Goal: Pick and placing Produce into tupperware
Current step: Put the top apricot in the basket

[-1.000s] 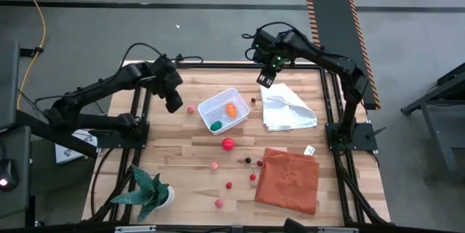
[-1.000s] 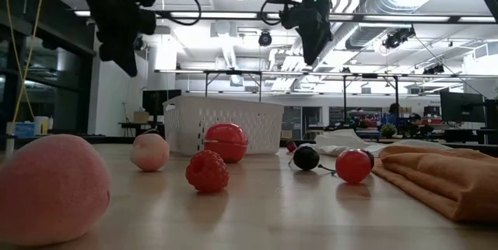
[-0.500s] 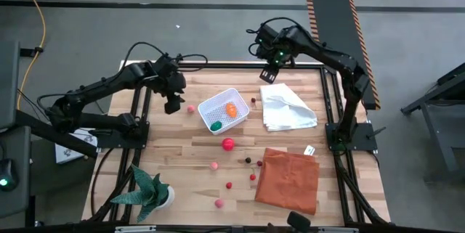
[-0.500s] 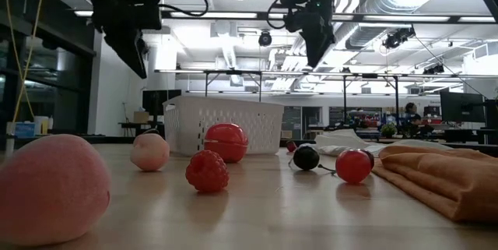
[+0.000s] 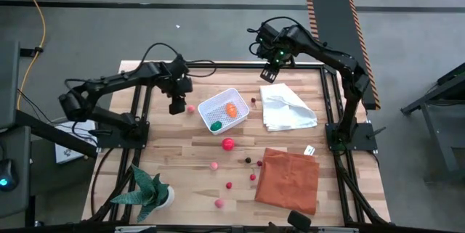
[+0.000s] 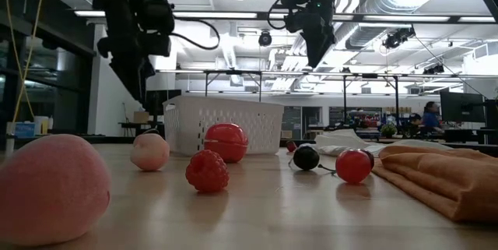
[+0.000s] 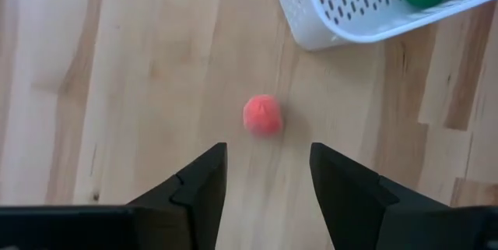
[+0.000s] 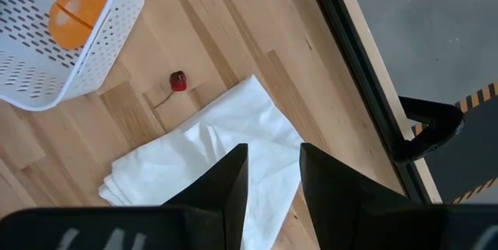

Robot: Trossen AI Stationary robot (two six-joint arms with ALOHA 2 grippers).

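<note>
A small pink-red ball of produce (image 7: 263, 115) lies on the wooden table just left of the tupperware (image 5: 224, 109), a white perforated tub that holds an orange piece (image 5: 230, 108) and a green piece (image 5: 216, 125). My left gripper (image 5: 176, 106) hangs open close above the table, pointing steeply down; the ball lies just ahead of its fingertips (image 7: 268, 174), untouched. My right gripper (image 5: 269, 73) hangs high over the table's far edge, beyond the white cloth (image 5: 287, 109), open with nothing between its fingers (image 8: 272, 174). Several more red and pink pieces, such as a red ball (image 5: 228, 144), lie nearer the front.
An orange cloth (image 5: 289, 178) lies at the near right. A green potted plant (image 5: 149, 193) stands at the near left corner. A small dark-red cherry (image 8: 178, 81) lies between the tub and the white cloth. Bare wood lies left of the tub around the left gripper.
My left gripper has come down toward the table and a little toward the pink-red ball beside the tub, rolling about its own axis on the way. The produce and the tub have kept their places.
</note>
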